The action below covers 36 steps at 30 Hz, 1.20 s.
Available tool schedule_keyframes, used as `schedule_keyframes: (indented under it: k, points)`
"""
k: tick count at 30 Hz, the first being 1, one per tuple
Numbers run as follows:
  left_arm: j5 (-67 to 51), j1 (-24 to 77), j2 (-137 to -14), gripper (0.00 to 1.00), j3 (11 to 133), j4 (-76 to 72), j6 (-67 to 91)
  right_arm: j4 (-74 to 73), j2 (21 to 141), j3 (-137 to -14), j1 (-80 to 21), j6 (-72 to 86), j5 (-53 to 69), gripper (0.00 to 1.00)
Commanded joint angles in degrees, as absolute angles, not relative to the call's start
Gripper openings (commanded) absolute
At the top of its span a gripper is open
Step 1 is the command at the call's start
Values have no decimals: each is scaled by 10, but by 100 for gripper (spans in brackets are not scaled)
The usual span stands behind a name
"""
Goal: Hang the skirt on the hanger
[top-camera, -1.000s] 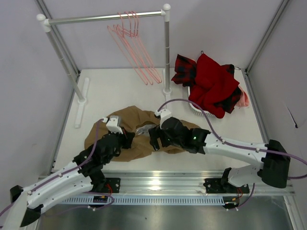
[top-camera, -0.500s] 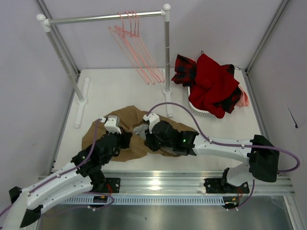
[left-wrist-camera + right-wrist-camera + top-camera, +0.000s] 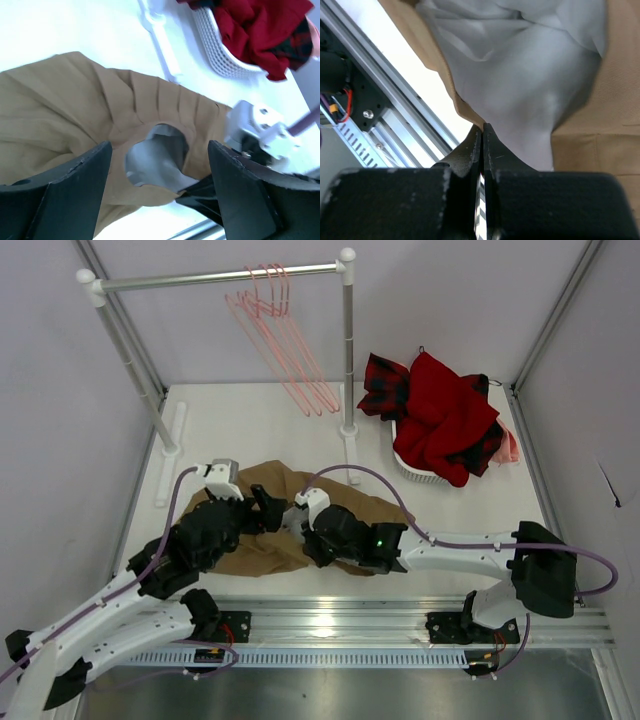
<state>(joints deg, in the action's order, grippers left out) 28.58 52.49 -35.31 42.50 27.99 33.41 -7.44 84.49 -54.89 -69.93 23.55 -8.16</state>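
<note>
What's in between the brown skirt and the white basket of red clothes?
The rack's white foot, lying on the table beside the skirt; the left wrist view shows it best.

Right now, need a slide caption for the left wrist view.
Open left gripper over the tan skirt, pale lining showing between its fingers; white basket beyond.

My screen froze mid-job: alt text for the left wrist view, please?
The left gripper, open, frames the tan skirt lying pleated on the white table, its pale lining showing through the waist opening. The right gripper appears to pinch that opening's lower right edge; a white basket of red clothes sits top right.
</note>
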Motion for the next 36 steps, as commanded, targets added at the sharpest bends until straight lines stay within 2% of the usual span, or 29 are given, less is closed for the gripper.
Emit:
schedule_keyframes:
  k: [1, 7, 11, 15, 17, 18, 19, 20, 21, 23, 24, 26, 32, 36]
  points:
    - [211, 525, -383, 84, 444, 297, 305, -47, 822, -537, -701, 244, -101, 0]
    - [216, 526, -445, 81, 431, 310, 326, -46, 817, -528, -700, 247, -96, 0]
    - [283, 524, -476, 76, 433, 343, 361, -43, 804, -517, -700, 249, -91, 0]
    - [288, 522, -490, 69, 419, 359, 394, -53, 783, -500, -692, 257, -87, 0]
    - [288, 520, -483, 57, 402, 361, 411, -57, 767, -489, -685, 260, -70, 9]
    - [287, 517, -477, 51, 393, 361, 426, -63, 762, -486, -675, 262, -65, 21]
    - [287, 517, -464, 43, 389, 361, 432, -69, 752, -483, -671, 269, -61, 29]
    - [284, 516, -455, 39, 382, 358, 436, -75, 748, -481, -665, 273, -49, 35]
    - [279, 515, -445, 30, 375, 356, 439, -84, 744, -480, -652, 276, -42, 47]
    - [272, 516, -413, 23, 365, 350, 439, -96, 732, -476, -642, 286, -28, 60]
    - [270, 516, -403, 18, 359, 350, 440, -97, 729, -475, -636, 288, -23, 64]
    - [267, 516, -372, 16, 349, 351, 440, -98, 718, -476, -621, 298, -10, 68]
    - [240, 516, -322, 11, 304, 314, 432, -62, 733, -485, -604, 299, 36, 68]
    - [257, 516, -311, 13, 307, 262, 414, -54, 772, -502, -618, 278, 64, 56]
